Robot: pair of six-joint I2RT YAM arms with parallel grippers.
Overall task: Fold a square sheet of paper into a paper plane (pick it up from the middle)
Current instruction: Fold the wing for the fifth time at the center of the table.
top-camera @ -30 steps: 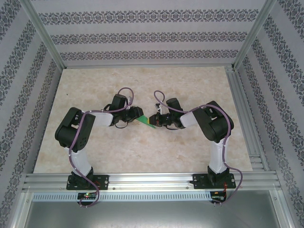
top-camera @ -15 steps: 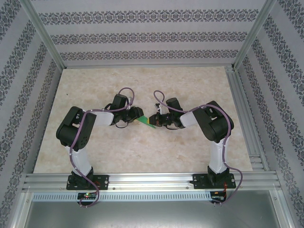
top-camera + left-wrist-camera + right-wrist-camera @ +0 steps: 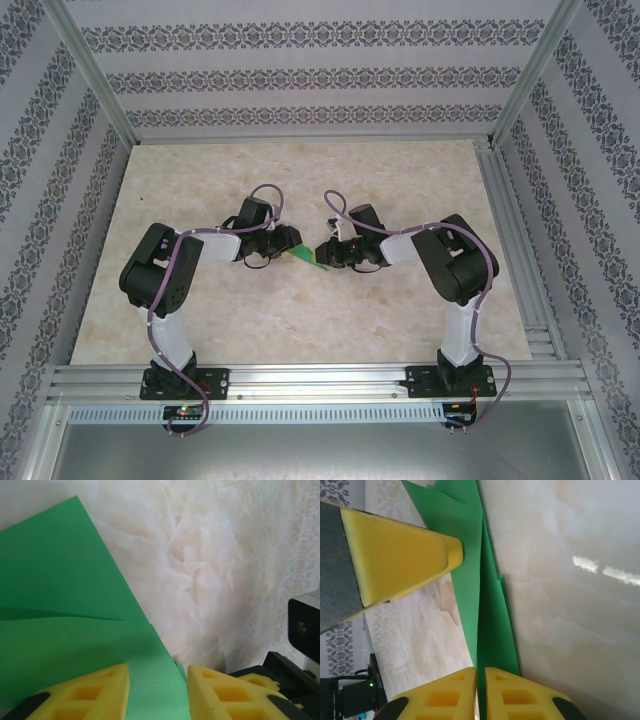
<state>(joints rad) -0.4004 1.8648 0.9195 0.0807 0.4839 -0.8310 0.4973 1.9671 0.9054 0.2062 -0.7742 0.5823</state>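
The green paper (image 3: 306, 257) is folded into layered pointed flaps and sits at mid-table between my two grippers. In the left wrist view the green paper (image 3: 65, 610) shows a crease and a slanted edge. My left gripper (image 3: 157, 680) is open over it, and flat paper shows in the gap between its yellow fingers (image 3: 95, 690). My right gripper (image 3: 481, 672) is closed to a thin slit on a folded edge of the paper (image 3: 490, 625), which stands on edge and runs away from the jaws. In the top view the left gripper (image 3: 291, 242) and the right gripper (image 3: 326, 252) almost meet.
The table (image 3: 300, 320) is pale marble-patterned board, walled by patterned panels and aluminium posts (image 3: 90, 75). The left gripper's yellow finger (image 3: 400, 555) hangs close above the paper in the right wrist view. The right gripper's black body (image 3: 300, 630) stands at the right of the left wrist view.
The right arm's elbow has shifted slightly to the right. The grippers and the paper stay in the same spot.
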